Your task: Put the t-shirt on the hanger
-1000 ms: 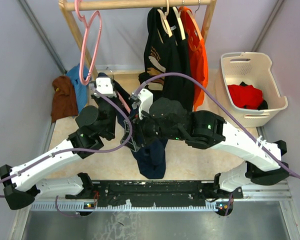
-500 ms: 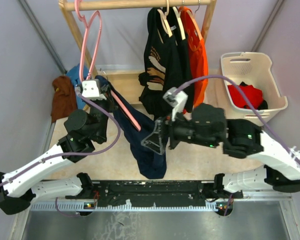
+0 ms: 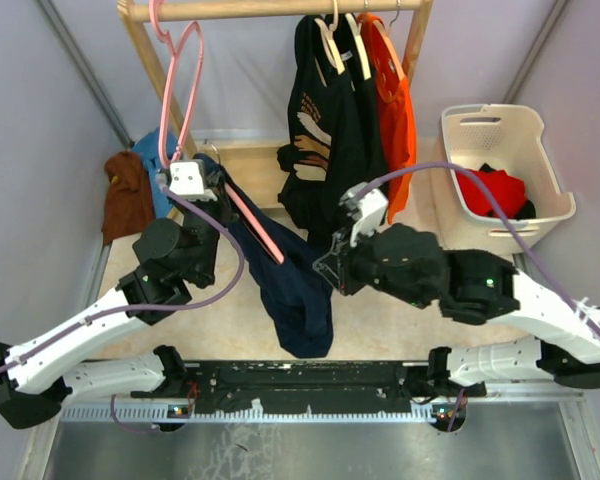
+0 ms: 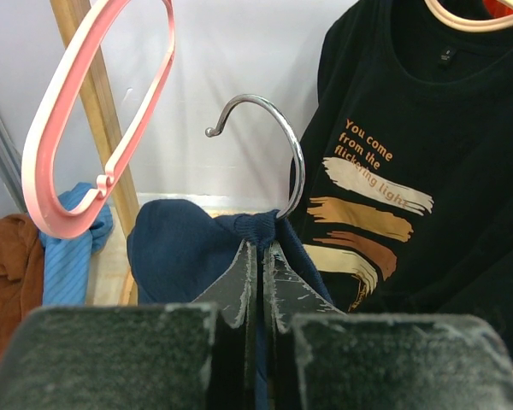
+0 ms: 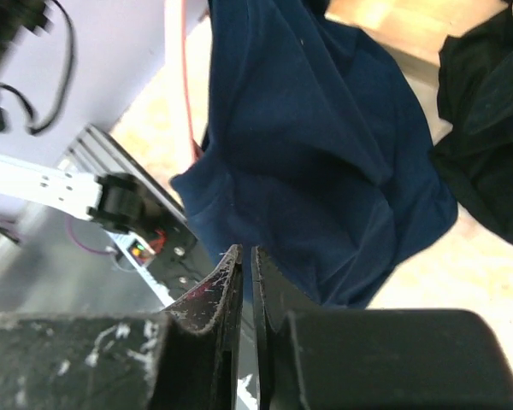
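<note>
The navy t-shirt (image 3: 295, 290) hangs in a long drape from the pink hanger (image 3: 255, 225), one pink arm showing along its left edge. My left gripper (image 3: 205, 185) is shut at the hanger's neck, with the shirt's collar (image 4: 255, 229) pinched between the fingers. The silver hook (image 4: 282, 137) curves up just past the tips of the left gripper (image 4: 262, 249). My right gripper (image 3: 330, 268) is at the shirt's right edge. In the right wrist view its jaws (image 5: 245, 252) are shut empty in front of the t-shirt (image 5: 308, 154).
A wooden rail (image 3: 280, 8) crosses the back, carrying an all-pink hanger (image 3: 180, 90), a black printed shirt (image 3: 325, 110) and an orange shirt (image 3: 395, 100). A white basket (image 3: 460, 125) with red cloth stands at the right. Brown and blue clothes (image 3: 130, 190) lie at the left.
The right gripper drew back with open jaws, then moved further right and shut empty. The left arm held the hanger almost in place.
</note>
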{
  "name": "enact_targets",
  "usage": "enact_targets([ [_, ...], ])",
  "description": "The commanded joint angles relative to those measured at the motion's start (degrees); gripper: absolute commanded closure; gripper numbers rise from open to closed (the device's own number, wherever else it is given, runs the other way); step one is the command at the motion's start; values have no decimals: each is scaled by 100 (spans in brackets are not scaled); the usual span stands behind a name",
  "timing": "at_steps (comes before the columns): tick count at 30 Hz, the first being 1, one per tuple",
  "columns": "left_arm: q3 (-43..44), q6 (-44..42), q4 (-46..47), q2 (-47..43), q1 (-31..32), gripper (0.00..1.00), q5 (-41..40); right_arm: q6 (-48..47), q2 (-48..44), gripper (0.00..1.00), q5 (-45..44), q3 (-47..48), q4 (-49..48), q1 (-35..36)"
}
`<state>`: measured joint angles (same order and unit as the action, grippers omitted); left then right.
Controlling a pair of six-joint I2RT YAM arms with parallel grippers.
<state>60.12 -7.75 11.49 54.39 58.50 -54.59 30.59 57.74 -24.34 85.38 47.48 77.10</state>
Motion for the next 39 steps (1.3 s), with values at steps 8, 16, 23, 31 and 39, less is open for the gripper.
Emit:
enact_targets([
  [8,251,60,70,74,6,100,138,-507,337,72,82,-188,-832,33],
  [16,745,990,-1275,331,4,100,418,-836,757,59,-105,570,-820,33],
  [23,937,1729,-2161,438,4,100,762,-1060,1669,58,-483,1745,-100,36],
  [31,1251,2157,-2755,643,4,100,1161,-1198,2461,57,-602,2699,683,33],
  [39,1355,2311,-2954,597,4,100,1354,-972,2446,57,-772,2416,814,33],
])
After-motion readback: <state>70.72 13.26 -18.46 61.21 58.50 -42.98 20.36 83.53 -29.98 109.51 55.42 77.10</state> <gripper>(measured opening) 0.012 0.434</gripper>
